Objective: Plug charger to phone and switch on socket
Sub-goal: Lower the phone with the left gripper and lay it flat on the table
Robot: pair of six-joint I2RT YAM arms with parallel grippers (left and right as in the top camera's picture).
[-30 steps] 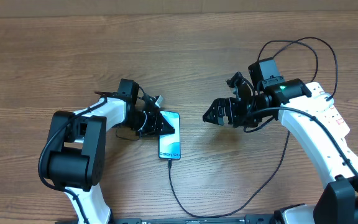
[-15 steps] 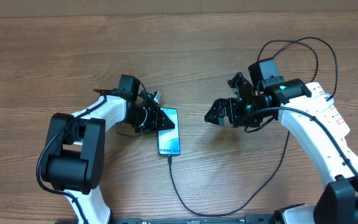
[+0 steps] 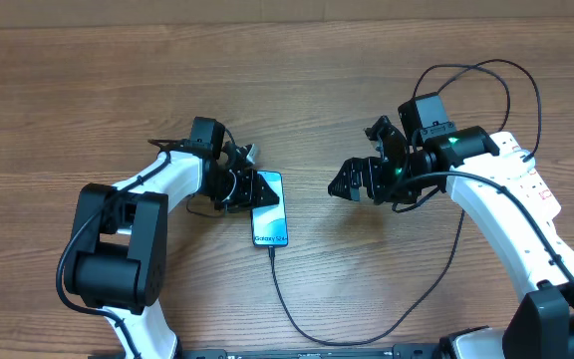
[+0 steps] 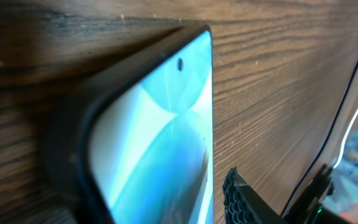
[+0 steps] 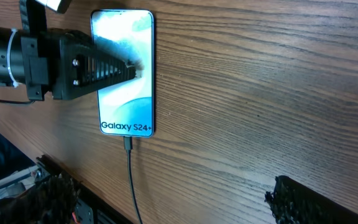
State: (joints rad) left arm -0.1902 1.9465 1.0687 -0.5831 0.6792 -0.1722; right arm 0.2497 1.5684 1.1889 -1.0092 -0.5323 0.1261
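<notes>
Plainly, right-wrist view: charger (image 5: 130,174) in phone (image 5: 140,93)

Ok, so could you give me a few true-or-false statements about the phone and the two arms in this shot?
1. The black cable is plugged into the end of the phone that carries the "Galaxy S24+" text. True.
2. The phone lies screen down on the table. False: its lit blue screen faces up.
3. The right gripper is holding the cable. False: it is open and off to one side of the phone, with nothing in it.
4. The left gripper reaches over the phone's screen. True.
</notes>
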